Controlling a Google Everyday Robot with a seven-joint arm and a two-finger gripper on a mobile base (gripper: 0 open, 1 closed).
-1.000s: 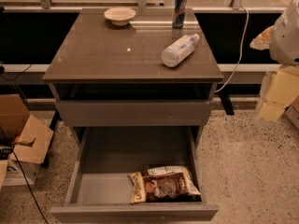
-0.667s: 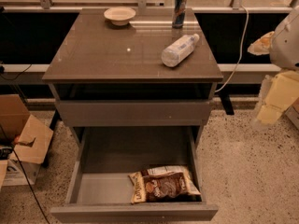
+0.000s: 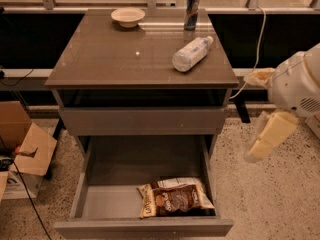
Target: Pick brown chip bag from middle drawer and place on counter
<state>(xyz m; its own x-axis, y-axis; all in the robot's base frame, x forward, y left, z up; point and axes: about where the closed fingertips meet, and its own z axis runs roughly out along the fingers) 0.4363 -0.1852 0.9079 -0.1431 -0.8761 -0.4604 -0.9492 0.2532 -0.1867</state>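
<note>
1. The gripper (image 3: 270, 130) is seen at the right edge of the frame, at the end of a white rounded arm section (image 3: 299, 86). It is held in the air to the right of the cabinet, at about the level of the closed upper drawer front (image 3: 142, 120). It is well apart from the cabinet, and nothing is seen to be touched or carried by it.
2. Whether the pincer is open or closed cannot be told from this view.
3. The middle drawer (image 3: 125, 171) is seen pulled out toward the bottom of the frame, with its grey floor and side walls exposed.
4. The brown chip bag (image 3: 175, 200) is found lying flat on the drawer floor, in the lower right part of the drawer, close to the drawer's front wall. Its cream edge strip is turned to the left. The rest of the drawer floor to the left of the bag is bare.
5. The counter (image 3: 110, 54) is seen in the upper half of the frame, glossy and reflective.
6. On the counter a clear plastic bottle (image 3: 191, 53) is recorded lying on its side at the right, its cap pointing to the upper right.
7. A pale bowl (image 3: 128, 17) is noted at the back of the counter, and a dark can (image 3: 191, 12) is seen standing upright to its right.
8. An open cardboard box (image 3: 27, 151) is seen on the speckled floor (image 3: 270, 204) at the left of the frame.
</note>
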